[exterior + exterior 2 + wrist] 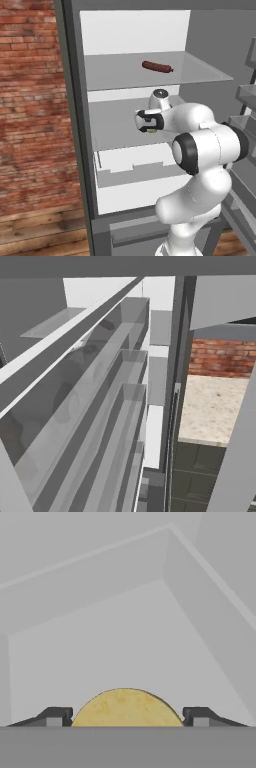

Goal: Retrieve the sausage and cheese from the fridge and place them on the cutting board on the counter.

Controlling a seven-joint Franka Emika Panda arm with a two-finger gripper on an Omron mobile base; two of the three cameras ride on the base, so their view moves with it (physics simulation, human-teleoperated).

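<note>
Reaching into the fridge (75,125), the arm is working at the middle shelf; the gripper (127,717) is straddling the cheese (127,708), which is sitting on that shelf floor between the two fingertips (55,716); each tip is standing just beside a flank of the lump, and whether they are actually pressing it I cannot tell, so the claw is reading as partly open around the cheese and not clearly gripping it. From the left base view a sliver of yellow-green is peeping out under the hand. The sausage (157,66) is lying on the shelf above, well apart from the hand, untouched; the counter (215,406) is showing past the open door in the right base view.

Judging the risks: the lump is rounded, so tips closing off-centre could be squirting it forward toward the back wall; a shallow hold near its top could be letting it slip on lifting; withdrawing too high could be knocking the hand against the upper shelf.
</note>
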